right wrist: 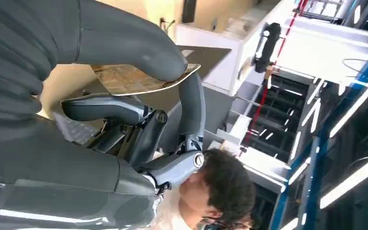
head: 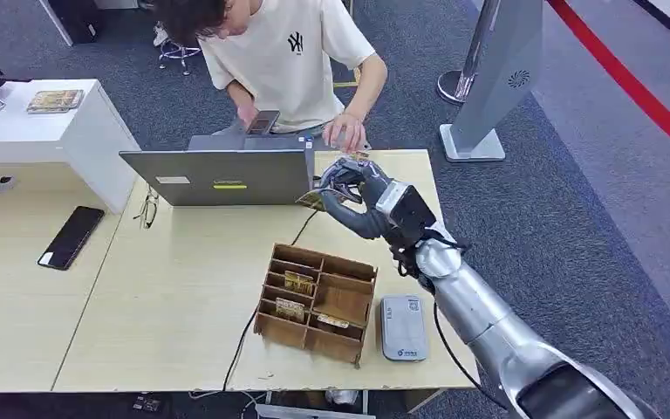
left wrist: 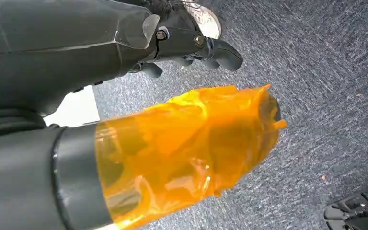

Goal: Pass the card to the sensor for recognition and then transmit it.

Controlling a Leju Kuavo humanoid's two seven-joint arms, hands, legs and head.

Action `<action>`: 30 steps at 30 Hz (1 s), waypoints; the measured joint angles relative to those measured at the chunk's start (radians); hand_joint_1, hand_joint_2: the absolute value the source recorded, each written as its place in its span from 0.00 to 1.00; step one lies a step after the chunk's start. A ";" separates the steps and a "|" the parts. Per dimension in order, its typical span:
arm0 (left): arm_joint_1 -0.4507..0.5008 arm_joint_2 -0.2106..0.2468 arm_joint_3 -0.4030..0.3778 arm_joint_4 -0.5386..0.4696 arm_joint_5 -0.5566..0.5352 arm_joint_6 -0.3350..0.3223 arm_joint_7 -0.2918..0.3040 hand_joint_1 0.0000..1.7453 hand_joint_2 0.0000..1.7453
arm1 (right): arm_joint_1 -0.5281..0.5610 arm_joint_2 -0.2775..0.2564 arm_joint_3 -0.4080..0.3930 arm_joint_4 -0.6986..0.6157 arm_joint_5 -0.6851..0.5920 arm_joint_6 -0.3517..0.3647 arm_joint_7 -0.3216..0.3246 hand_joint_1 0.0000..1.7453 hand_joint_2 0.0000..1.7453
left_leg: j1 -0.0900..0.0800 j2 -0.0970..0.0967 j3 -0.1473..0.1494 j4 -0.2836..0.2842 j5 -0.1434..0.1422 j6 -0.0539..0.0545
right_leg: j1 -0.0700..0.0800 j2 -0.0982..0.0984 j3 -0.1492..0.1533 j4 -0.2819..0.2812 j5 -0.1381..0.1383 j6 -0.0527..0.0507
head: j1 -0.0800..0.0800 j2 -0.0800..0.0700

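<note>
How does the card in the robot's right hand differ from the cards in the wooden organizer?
The card is pinched in the right hand, raised near the laptop; the organizer's cards rest in compartments of the wooden organizer on the table. The held card is a single one; the organizer holds several. All look yellowish-brown and patterned.

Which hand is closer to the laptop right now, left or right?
Right. The right hand is raised at the laptop's right edge, pinching a card. The left hand hangs low over the carpet, away from the desk.
</note>
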 joint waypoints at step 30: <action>-0.047 -0.003 -0.034 -0.002 -0.084 -0.051 0.057 0.00 0.00 | -0.317 0.219 0.086 0.454 0.211 -0.228 0.082 0.94 1.00 | 0.000 0.000 0.000 0.000 0.000 0.000 | 0.000 0.000 0.000 0.000 0.000 0.000 | 0.000 0.000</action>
